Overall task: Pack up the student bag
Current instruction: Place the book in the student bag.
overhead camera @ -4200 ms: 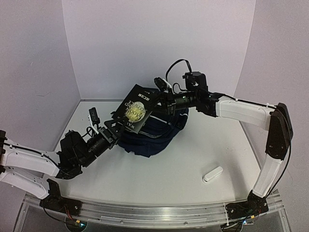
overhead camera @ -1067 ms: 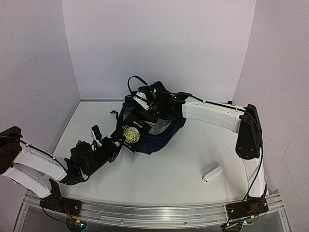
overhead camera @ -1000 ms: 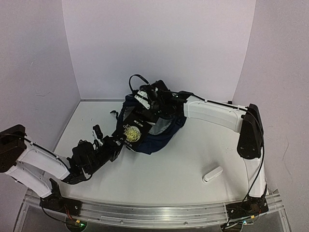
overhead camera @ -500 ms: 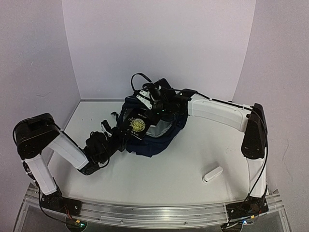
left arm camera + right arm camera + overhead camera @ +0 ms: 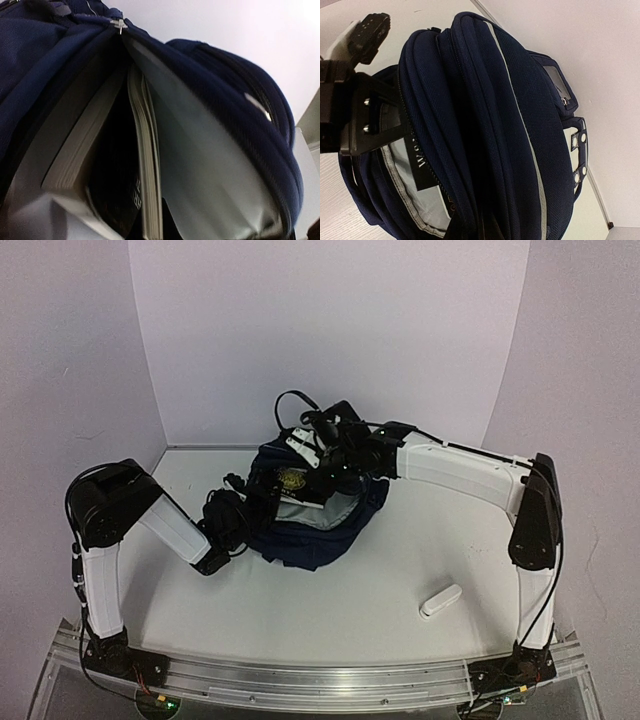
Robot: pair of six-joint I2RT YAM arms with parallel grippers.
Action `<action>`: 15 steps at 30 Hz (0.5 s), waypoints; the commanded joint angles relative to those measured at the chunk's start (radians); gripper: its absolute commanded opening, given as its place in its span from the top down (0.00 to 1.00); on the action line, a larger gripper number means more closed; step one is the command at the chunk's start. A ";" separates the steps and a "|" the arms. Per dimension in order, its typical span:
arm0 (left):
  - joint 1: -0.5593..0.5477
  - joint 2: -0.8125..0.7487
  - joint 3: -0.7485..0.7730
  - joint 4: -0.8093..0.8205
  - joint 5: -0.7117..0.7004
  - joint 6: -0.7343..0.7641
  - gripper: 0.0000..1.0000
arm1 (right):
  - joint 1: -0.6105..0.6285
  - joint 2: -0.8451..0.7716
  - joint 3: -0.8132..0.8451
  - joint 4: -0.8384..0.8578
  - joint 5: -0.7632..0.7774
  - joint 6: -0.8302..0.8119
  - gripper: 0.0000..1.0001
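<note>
The left fingers (image 5: 252,502) are pressed together on the near edge of a black book (image 5: 292,480) with a gold round emblem on its cover. The book sits partway inside the open mouth of the student bag (image 5: 312,536). From the left wrist its pale page edges show between dark navy fabric and the grey lining (image 5: 210,165). The right fingers (image 5: 335,454) are clamped on the fabric rim at the far side of that mouth, beside the zip. The bag lies on the counter (image 5: 380,560) toward its back edge, about midway between the left and right edges. A small white oblong piece (image 5: 440,600) rests near the front right corner, well apart from the bag
</note>
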 commanded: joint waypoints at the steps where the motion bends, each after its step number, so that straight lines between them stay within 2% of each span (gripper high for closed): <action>1: 0.013 -0.026 0.119 -0.185 -0.026 0.029 1.00 | 0.014 -0.113 0.004 0.047 -0.044 0.033 1.00; 3: 0.013 -0.037 0.168 -0.300 -0.008 0.052 0.98 | 0.012 -0.114 0.000 0.047 -0.042 0.035 1.00; 9: 0.012 -0.074 0.242 -0.515 0.033 0.071 0.71 | -0.028 -0.099 0.013 0.043 -0.072 0.070 1.00; 15: -0.017 -0.184 0.250 -0.762 -0.005 0.131 0.49 | -0.079 -0.068 0.048 0.026 -0.119 0.111 1.00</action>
